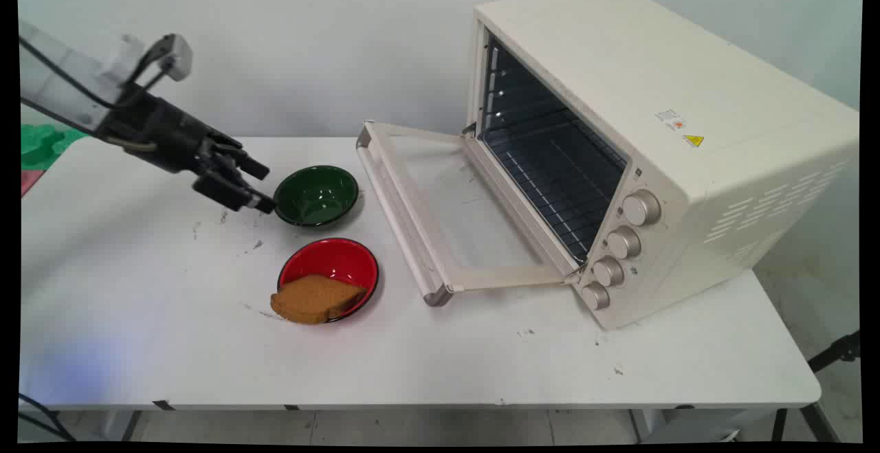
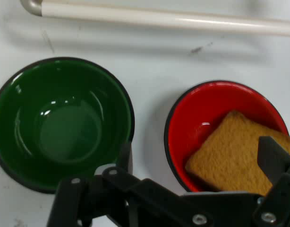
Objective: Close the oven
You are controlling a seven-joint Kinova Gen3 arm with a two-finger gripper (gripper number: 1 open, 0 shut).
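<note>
Your gripper [image 1: 256,186] hangs low over the tabletop [image 1: 137,315], just left of the green bowl [image 1: 317,195]. Its fingers stand wide apart and hold nothing. In the main view the lower fingertip sits right at the green bowl's left rim; whether it touches the rim you cannot tell. In the hand view one finger [image 2: 125,158] overlaps that bowl's rim, and the other finger [image 2: 276,161] shows in front of the bread [image 2: 234,153].

The green bowl [image 2: 60,123] is empty and upright. The red bowl [image 1: 330,275] stands just in front of it, close but apart, a strip of tabletop [image 2: 149,94] between them. The bread [image 1: 316,300] is a brown slice that leans in the red bowl [image 2: 206,113], one end on the bowl's floor, the other over the near-left rim.

To the right of the green bowl stands the oven [image 1: 660,144], cream-coloured, with four knobs down its front. Its door [image 1: 440,212] is folded down flat toward the bowls, and its handle [image 1: 395,212] lies just right of them. In the hand view the handle [image 2: 164,19] runs across the top edge. Inside the oven you see a wire rack [image 1: 550,178].
</note>
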